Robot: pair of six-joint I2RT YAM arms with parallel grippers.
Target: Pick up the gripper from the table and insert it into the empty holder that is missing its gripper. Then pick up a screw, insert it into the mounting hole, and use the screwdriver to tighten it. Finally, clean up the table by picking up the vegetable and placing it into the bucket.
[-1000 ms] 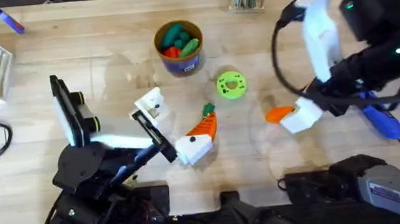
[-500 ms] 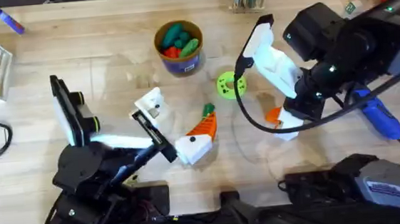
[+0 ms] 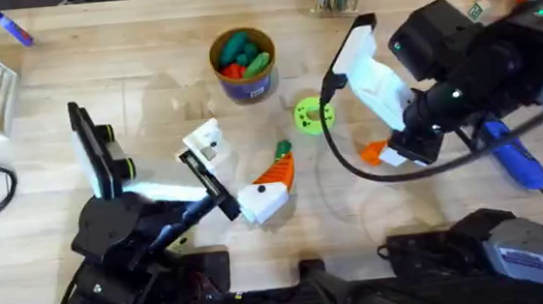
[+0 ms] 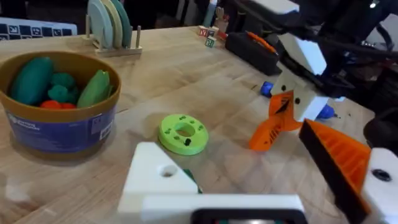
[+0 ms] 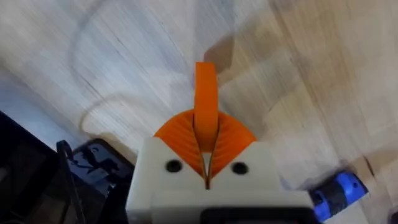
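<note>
Hovering low over the table (image 3: pixel 101 78), right gripper (image 3: pixel 380 153) has its orange pads pressed together; in the right wrist view a slim orange piece (image 5: pixel 206 93) sticks out from between them. Left gripper (image 3: pixel 267 193) hovers beside the toy carrot (image 3: pixel 278 167) at 6 o'clock of the bucket (image 3: pixel 242 65); its pincer state I cannot tell. Green disc (image 3: pixel 313 115) lies at 4 o'clock of bucket. Bucket label writing unreadable. Blue screwdriver (image 3: pixel 517 160) at 3 o'clock of right gripper.
</note>
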